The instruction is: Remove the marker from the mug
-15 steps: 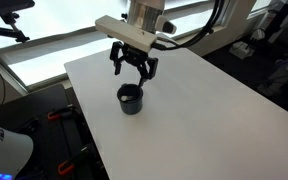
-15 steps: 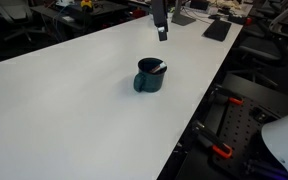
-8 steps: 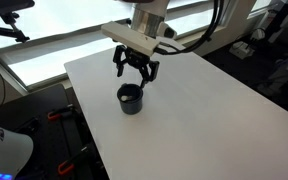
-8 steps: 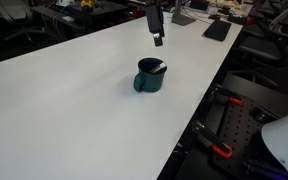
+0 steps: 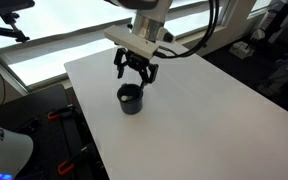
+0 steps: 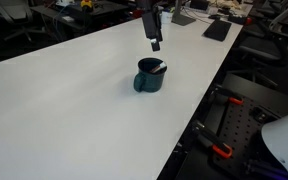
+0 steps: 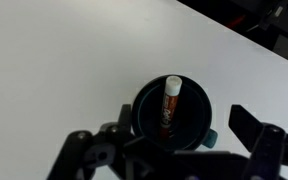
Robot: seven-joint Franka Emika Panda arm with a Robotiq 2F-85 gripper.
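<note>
The gripper (image 7: 156, 126) crowds the bottom edge of the wrist view. Its two dark fingers (image 7: 269, 140) are spread wide, one at 7 o'clock and one at 4 o'clock of the mug (image 7: 191, 112), and they hold nothing. Neither finger touches the mug, which is small, dark and round, seen straight down its open mouth.

The marker (image 7: 170, 102) stands inside the mug, tilted. Its white end rests by the rim at 12 o'clock, and its barrel, printed in orange-red, slants down toward 6 o'clock of the mug's floor. The white surface (image 7: 54, 50) lies bare around the mug, and its edge cuts across the corner at 1 o'clock.

In an exterior view the mug (image 5: 130, 98) sits upright on the surface (image 5: 204, 100), toward 10 o'clock of the surface's middle and near that edge. The gripper (image 5: 136, 73) hangs at the mug's 12 o'clock with its fingers splayed and empty — the tips are just above the rim and apart from it. Behind it runs a bright window strip (image 5: 44, 50).

In an exterior view from another side, the mug (image 6: 150, 80) stands toward 3 o'clock of the surface (image 6: 64, 100). The marker's pale end (image 6: 160, 69) peeks over the rim at 2 o'clock. The gripper (image 6: 155, 43) appears edge-on at 12 o'clock with a clear gap to the mug — its spread cannot be read from here.
</note>
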